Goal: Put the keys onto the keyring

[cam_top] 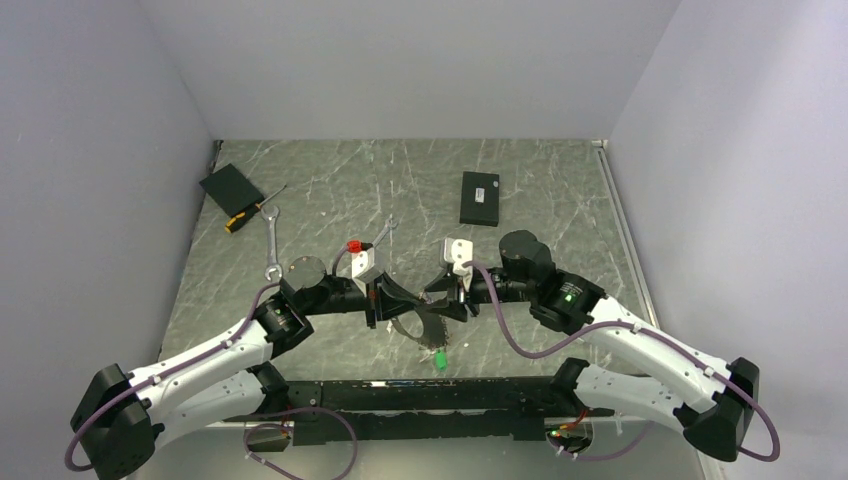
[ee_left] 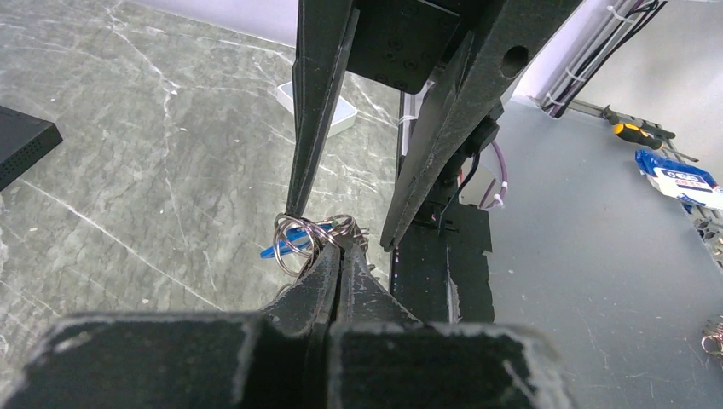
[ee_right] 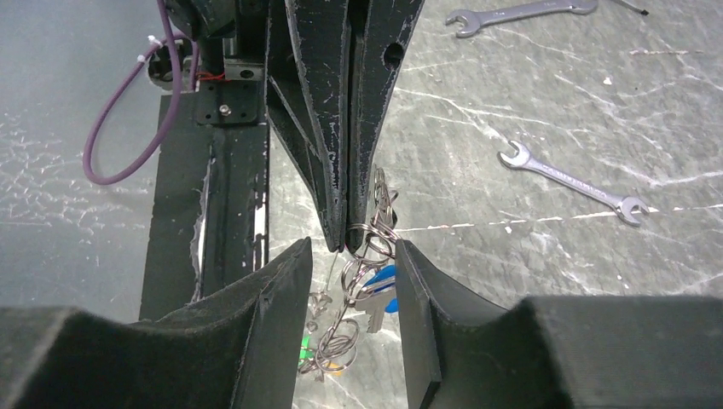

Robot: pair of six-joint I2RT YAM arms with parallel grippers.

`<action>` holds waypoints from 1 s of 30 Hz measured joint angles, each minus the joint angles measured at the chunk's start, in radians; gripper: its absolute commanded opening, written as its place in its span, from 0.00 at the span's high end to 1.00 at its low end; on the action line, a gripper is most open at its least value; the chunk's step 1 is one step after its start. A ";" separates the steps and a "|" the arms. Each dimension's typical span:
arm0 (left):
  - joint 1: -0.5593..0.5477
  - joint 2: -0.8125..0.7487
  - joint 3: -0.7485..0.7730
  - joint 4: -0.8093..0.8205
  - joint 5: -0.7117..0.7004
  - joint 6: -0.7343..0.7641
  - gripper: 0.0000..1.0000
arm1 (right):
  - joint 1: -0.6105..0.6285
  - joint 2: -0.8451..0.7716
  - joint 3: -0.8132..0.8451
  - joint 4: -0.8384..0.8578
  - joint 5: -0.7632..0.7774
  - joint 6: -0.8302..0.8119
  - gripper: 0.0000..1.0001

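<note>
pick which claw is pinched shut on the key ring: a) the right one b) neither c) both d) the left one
d, the left claw is closed tight on the key ring, while the right claw stands open with a clear gap between its fingers.

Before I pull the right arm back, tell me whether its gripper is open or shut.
Open: the right gripper has its fingers apart on either side of the keyring, which the shut left gripper pinches.
</note>
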 measured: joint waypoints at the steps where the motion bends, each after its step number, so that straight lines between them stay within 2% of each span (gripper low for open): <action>1: 0.000 0.000 0.000 0.000 0.000 0.000 1.00 | 0.000 0.000 0.000 -0.001 0.000 -0.002 0.56; 22: 0.000 -0.005 0.000 0.001 -0.003 0.000 1.00 | 0.005 -0.026 0.002 -0.050 0.043 -0.034 0.57; 30: 0.000 -0.004 0.000 0.002 0.020 0.000 1.00 | 0.005 -0.012 0.022 -0.056 0.022 -0.034 0.67</action>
